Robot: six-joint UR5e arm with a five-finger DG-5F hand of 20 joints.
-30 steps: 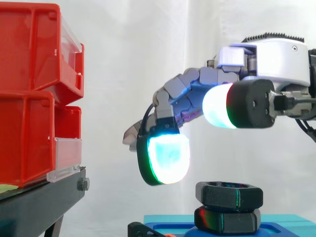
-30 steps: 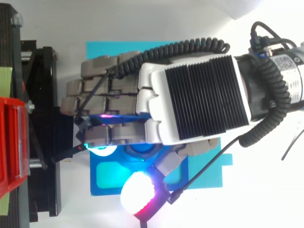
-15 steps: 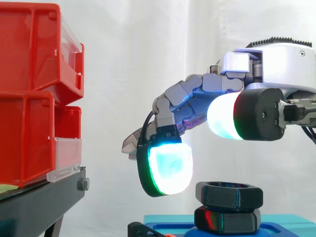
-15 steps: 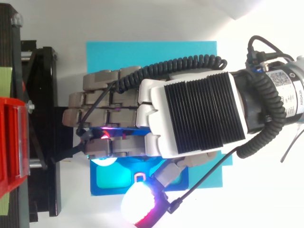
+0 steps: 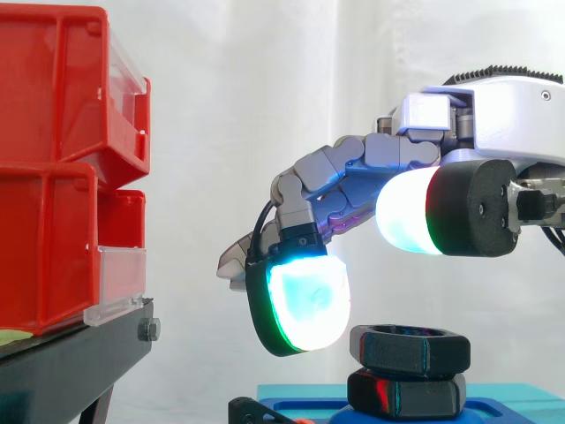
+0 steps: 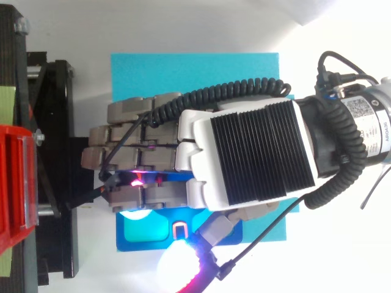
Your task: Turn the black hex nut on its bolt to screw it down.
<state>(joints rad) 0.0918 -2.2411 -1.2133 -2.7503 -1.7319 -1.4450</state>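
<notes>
Nut: the black hex nut [image 5: 409, 349] lies flat directly under the hand's thumb, untouched. It sits on top of a second black hex piece [image 5: 406, 394], and I cannot tell whether the two touch or a sliver of gap remains.
Bolt: hidden inside the nut, with no thread showing above it.
Hand: the hand [image 5: 481, 106] hovers over the nut, released and holding nothing. Its fingers bend loosely downward, with a wide gap across to the thumb.
Finger pad: one glowing fingertip [image 5: 305, 300] hangs level with the nut's top, just beside its flank on the side away from the wrist, and appears not to touch it.
Thumb pad: the glowing thumb pad [image 5: 406, 212] is above the nut and well clear of it.
Progress: the nut looks low on its bolt, so much of the travel may be done. No grasp is made yet. What remains, by my reading, is to lower the hand, close it on the flats and turn.
Base: a blue moulded fixture block [image 6: 143, 244] under the hand, on a cyan mat [image 6: 183, 70] over the white tabletop [image 6: 183, 24].
Containers: stacked red plastic bins [image 5: 53, 88] stand beyond the fingertips on a black stand [image 5: 79, 362]. Their insides are hidden.
</notes>
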